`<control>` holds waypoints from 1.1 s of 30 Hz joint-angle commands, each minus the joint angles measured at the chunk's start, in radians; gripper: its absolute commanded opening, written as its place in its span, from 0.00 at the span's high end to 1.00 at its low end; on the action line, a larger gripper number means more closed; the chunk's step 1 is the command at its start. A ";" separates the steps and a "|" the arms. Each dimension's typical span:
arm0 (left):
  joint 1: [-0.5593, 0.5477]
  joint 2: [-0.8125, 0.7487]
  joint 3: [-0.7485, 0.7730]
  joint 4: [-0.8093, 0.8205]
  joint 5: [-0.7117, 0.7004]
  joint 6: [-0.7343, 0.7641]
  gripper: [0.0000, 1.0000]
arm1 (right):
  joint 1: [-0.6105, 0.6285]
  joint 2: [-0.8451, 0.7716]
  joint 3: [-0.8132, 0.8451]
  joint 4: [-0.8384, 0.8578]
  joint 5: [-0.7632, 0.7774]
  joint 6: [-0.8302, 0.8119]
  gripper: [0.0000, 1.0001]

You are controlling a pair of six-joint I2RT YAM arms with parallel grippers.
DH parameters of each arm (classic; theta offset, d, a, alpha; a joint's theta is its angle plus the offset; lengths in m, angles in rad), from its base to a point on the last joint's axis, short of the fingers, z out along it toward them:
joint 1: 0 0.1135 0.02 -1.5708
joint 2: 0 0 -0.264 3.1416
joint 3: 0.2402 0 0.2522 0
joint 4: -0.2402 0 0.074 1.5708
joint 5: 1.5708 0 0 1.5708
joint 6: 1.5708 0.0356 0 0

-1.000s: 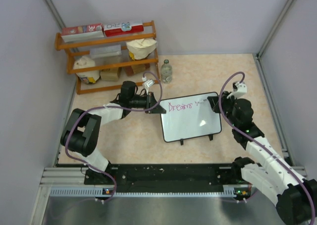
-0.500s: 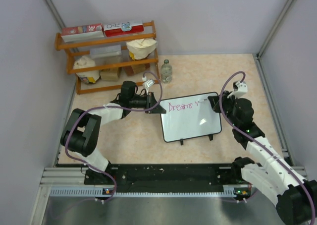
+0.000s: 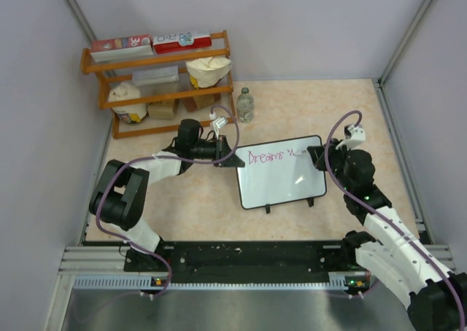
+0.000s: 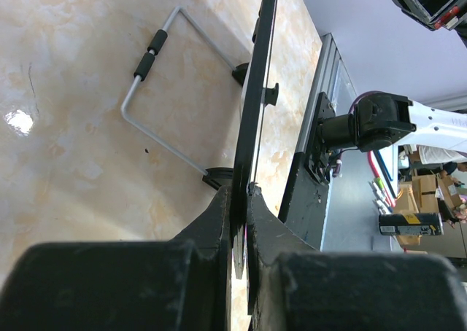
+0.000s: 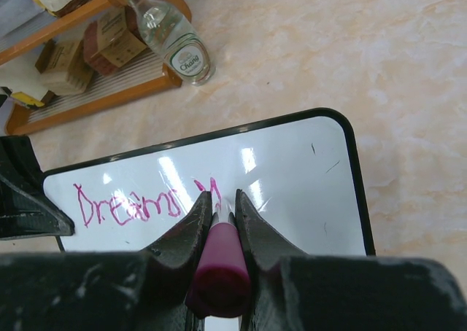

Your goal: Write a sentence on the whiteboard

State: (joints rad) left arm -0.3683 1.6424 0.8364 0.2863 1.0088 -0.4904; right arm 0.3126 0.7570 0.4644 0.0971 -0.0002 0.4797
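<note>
The whiteboard [image 3: 281,181] stands tilted on its black feet mid-table. It also shows in the right wrist view [image 5: 292,170], and edge-on in the left wrist view [image 4: 254,105]. The sentence [image 3: 271,156] reads "Dreams" plus the first strokes of another word, in pink along the top; it shows in the right wrist view [image 5: 128,203] too. My left gripper [image 3: 232,158] is shut on the board's left edge, its jaws [image 4: 239,200] clamping the frame. My right gripper [image 3: 315,154] is shut on a magenta marker [image 5: 219,262], its tip on the board by the new strokes.
A wooden rack [image 3: 164,79] with boxes and bags stands at the back left. A clear bottle [image 3: 245,105] stands beside it, just behind the board; it also shows in the right wrist view [image 5: 171,36]. The board's wire stand [image 4: 157,98] rests on the table.
My right gripper has shifted slightly right and nearer along the board's top line, adding pink strokes after "Dreams". The left arm and the board have not moved.
</note>
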 commanded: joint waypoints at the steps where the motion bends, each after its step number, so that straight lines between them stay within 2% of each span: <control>1: -0.003 -0.027 0.017 -0.021 -0.079 0.061 1.00 | -0.009 0.002 0.005 -0.008 0.034 -0.016 1.00; 21: -0.003 -0.024 0.018 -0.026 -0.078 0.064 1.00 | -0.007 0.081 0.108 0.023 0.063 -0.024 1.00; 28: -0.003 -0.020 0.020 -0.026 -0.078 0.064 1.00 | -0.007 0.010 0.076 0.027 0.009 -0.012 1.00; 33: -0.003 -0.016 0.020 -0.022 -0.076 0.062 1.00 | -0.007 -0.044 0.059 0.006 0.026 -0.018 1.00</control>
State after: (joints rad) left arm -0.3683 1.6424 0.8364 0.2844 1.0096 -0.4835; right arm 0.3126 0.7555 0.5308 0.1005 0.0242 0.4725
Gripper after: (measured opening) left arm 0.086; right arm 0.114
